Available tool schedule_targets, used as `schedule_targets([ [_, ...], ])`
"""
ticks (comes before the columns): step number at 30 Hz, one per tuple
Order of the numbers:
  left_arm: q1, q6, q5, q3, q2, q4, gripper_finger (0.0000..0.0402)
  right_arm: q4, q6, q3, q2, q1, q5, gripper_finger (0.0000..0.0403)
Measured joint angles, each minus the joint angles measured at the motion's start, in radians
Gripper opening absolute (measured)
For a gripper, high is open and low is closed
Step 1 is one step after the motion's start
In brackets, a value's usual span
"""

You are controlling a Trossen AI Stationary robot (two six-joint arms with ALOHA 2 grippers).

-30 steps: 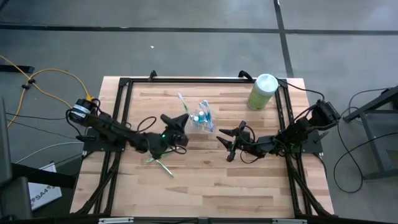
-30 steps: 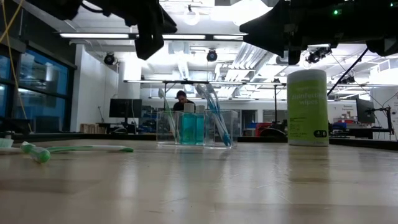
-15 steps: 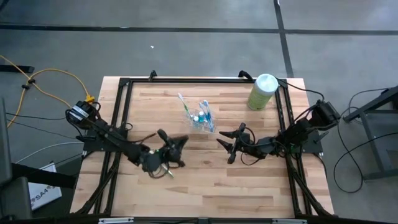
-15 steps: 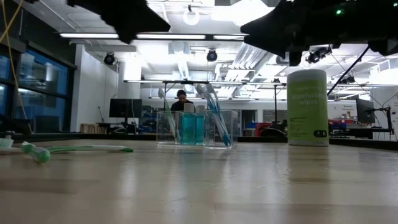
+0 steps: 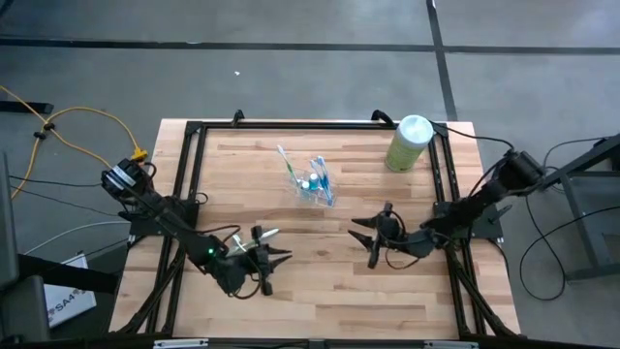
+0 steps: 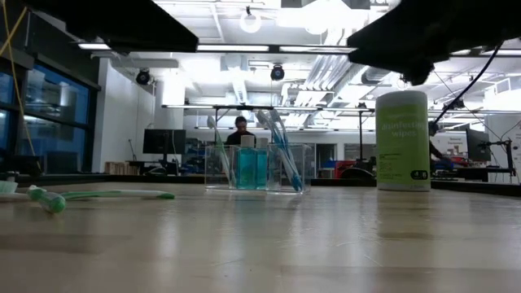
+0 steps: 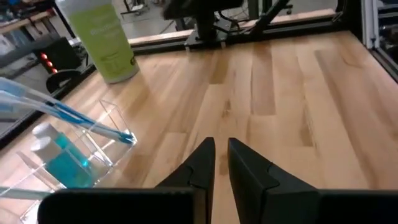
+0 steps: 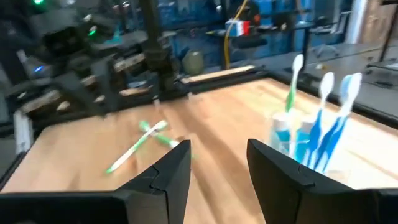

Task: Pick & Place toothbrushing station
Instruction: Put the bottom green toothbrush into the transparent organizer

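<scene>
Standing mid-worktop, your clear cup of toothbrushes looks light, slick and tippy; grip its rim, not the bristles. Two green toothbrushes lie loose by your left gripper, nearly pressed together and empty; right gripper spread.

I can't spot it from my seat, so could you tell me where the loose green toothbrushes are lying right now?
In the high view the green toothbrushes lie flat on the table's left half, right by the left gripper, apart from the clear cup.
</scene>
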Motion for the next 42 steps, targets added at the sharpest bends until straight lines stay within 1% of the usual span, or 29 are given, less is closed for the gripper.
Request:
schedule_targets([
  [2, -0.019, -0.001, -0.045, 0.0, 0.0, 0.001, 0.0037, -0.022, 0.002, 0.0, -0.018, 0.025, 0.0, 0.0149],
  [8, -0.085, 0.026, -0.287, 0.0, 0.0, -0.004, 0.0037, -0.024, -0.012, 0.0, -0.053, 0.074, 0.048, 0.0149],
  [10, -0.109, 0.005, -0.35, 0.0, 0.0, -0.004, 0.0037, -0.025, -0.027, 0.0, -0.053, 0.088, 0.066, 0.0149],
  [13, -0.138, -0.049, -0.399, 0.0, 0.0, -0.004, 0.0037, -0.025, -0.024, 0.0, -0.053, 0.098, 0.078, 0.0149],
  [16, -0.149, -0.142, -0.405, 0.0, 0.0, -0.004, 0.0037, -0.024, -0.023, 0.0, -0.053, 0.099, 0.076, 0.0149],
  [18, -0.148, -0.158, -0.365, 0.0, 0.0, -0.011, 0.0037, -0.023, -0.023, 0.0, -0.053, 0.098, 0.076, 0.0149],
  [23, -0.122, -0.161, -0.164, 0.0, 0.0, -0.066, 0.0037, -0.023, -0.023, 0.0, -0.053, 0.098, 0.076, 0.0149],
  [26, -0.111, -0.162, -0.077, 0.0, 0.0, -0.097, 0.0037, -0.023, -0.023, 0.0, -0.053, 0.098, 0.076, 0.0149],
  [28, -0.111, -0.182, -0.037, 0.0, 0.0, -0.116, 0.0037, -0.023, -0.023, 0.0, -0.053, 0.098, 0.076, 0.0149],
  [32, -0.112, -0.296, -0.004, 0.0, 0.0, -0.151, 0.0037, -0.023, -0.023, 0.0, -0.053, 0.098, 0.076, 0.0149],
  [34, -0.108, -0.327, 0.034, 0.0, 0.0, -0.192, 0.0037, -0.023, -0.023, 0.0, -0.053, 0.098, 0.076, 0.0149],
  [38, -0.105, -0.337, 0.119, 0.0, 0.0, -0.281, 0.0043, -0.023, -0.023, 0.0, -0.053, 0.098, 0.076, 0.0149],
  [42, -0.105, -0.322, 0.204, 0.0, 0.0, -0.327, 0.0069, -0.023, -0.023, 0.0, -0.053, 0.098, 0.076, 0.0149],
])
